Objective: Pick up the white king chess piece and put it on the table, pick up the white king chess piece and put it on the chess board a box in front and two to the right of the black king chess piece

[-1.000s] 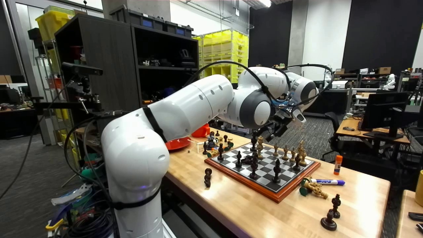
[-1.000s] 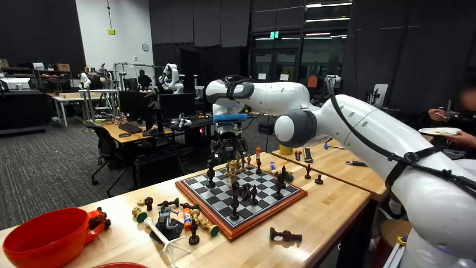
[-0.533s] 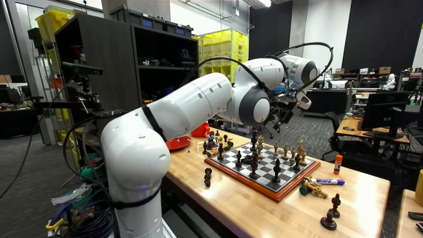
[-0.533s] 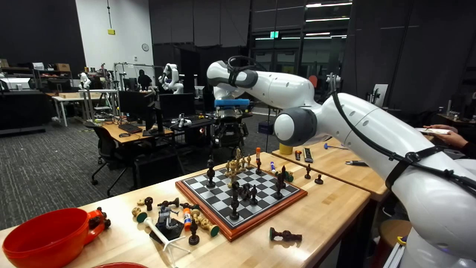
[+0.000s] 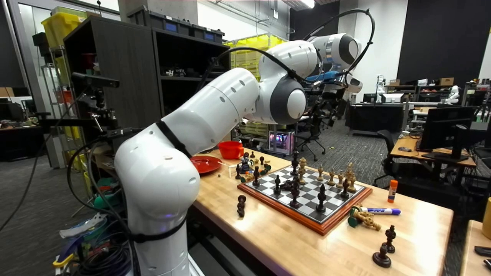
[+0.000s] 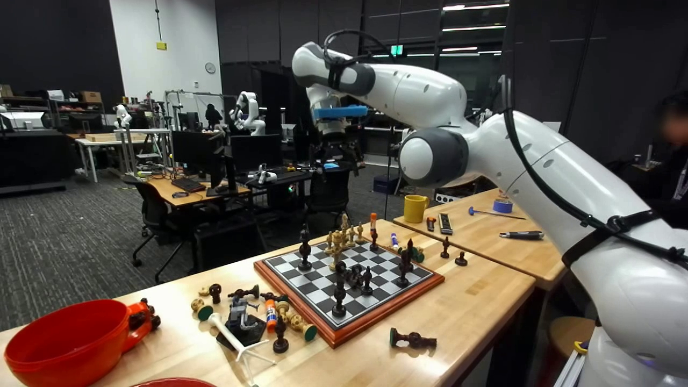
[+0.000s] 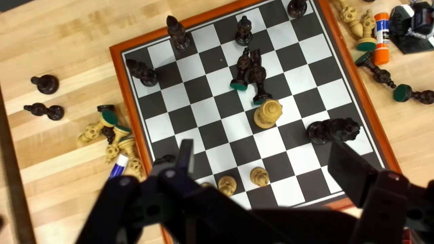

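A tall light-wood piece, seemingly the white king (image 7: pixel 268 113), stands upright near the middle of the chess board (image 7: pixel 362 88). It also shows in both exterior views (image 5: pixel 302 170) (image 6: pixel 337 250). A tall dark piece, seemingly the black king (image 7: pixel 334 130), stands beside it nearer the board's edge, also in both exterior views (image 5: pixel 294 165) (image 6: pixel 305 252). The board lies on the light-wood table (image 6: pixel 462 301). My gripper (image 7: pixel 264 160) is open and empty, fingers wide apart. In an exterior view the gripper (image 6: pixel 337 161) hangs high above the board, touching nothing.
Dark pieces lie fallen (image 7: pixel 251 76) mid-board, and other upright pieces stand around them. Smaller light pieces (image 7: pixel 259 176) stand near one edge. Loose pieces, a marker (image 5: pixel 379 211) and a glue stick (image 5: pixel 392 191) are beside the board. A red cup (image 6: pixel 70 344) stands on the table.
The arm has risen, lifting my gripper from just above the chess pieces to high above the board. The pieces on the board look unmoved.
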Robot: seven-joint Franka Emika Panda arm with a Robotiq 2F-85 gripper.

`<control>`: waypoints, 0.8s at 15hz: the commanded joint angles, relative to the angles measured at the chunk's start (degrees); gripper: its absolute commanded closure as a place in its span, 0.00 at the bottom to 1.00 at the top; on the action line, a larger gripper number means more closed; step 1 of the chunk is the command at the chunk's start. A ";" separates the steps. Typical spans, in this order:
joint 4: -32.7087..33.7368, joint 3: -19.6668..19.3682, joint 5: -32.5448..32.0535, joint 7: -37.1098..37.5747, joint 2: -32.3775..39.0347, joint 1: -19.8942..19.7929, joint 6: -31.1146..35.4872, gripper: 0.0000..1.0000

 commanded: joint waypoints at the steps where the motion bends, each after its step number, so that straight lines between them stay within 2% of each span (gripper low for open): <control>1: -0.27 -0.62 -0.94 -2.39 -2.88 0.12 2.57 0.00; 6: -0.27 -0.41 -0.74 -2.90 -4.25 0.43 8.67 0.00; 12: -1.59 0.07 0.07 -2.13 -3.98 -0.09 8.94 0.00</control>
